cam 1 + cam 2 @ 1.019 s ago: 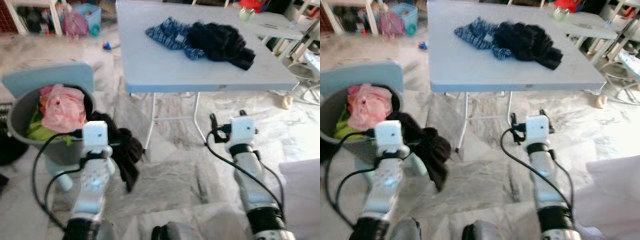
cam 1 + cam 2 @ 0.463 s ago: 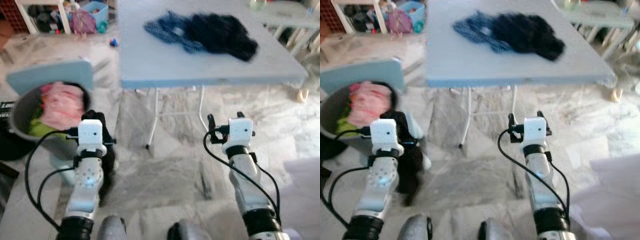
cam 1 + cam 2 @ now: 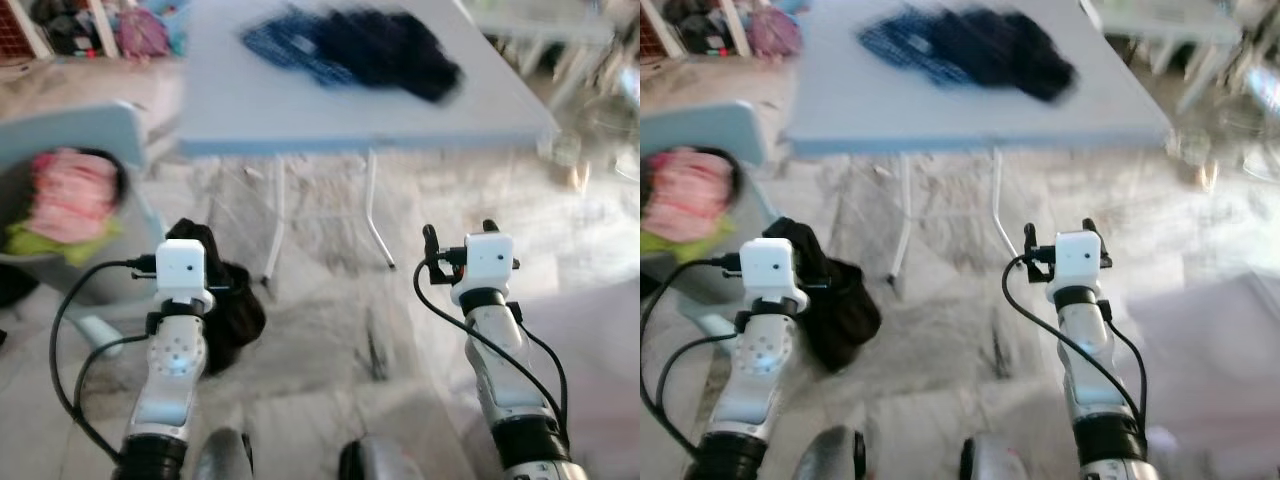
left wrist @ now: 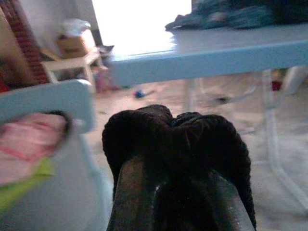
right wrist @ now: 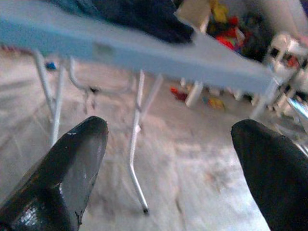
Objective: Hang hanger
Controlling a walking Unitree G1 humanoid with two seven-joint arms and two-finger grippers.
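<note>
camera swung right; left pincer (image 3: 200, 240) stayed clamped on black garment (image 3: 232, 305), right pincer (image 3: 458, 232) wide, worktop (image 3: 300, 100) ahead.

This is a lived-in room of a home, used for laundry. A pale blue folding table (image 3: 300, 105) on white metal legs stands on a marbled tile floor (image 3: 330, 330) with a heap of dark and blue clothes (image 3: 350, 45) on top. A grey laundry basket (image 3: 100, 280) beside it holds pink and green garments. Toys and bags clutter the far shelves (image 3: 70, 25).
</note>
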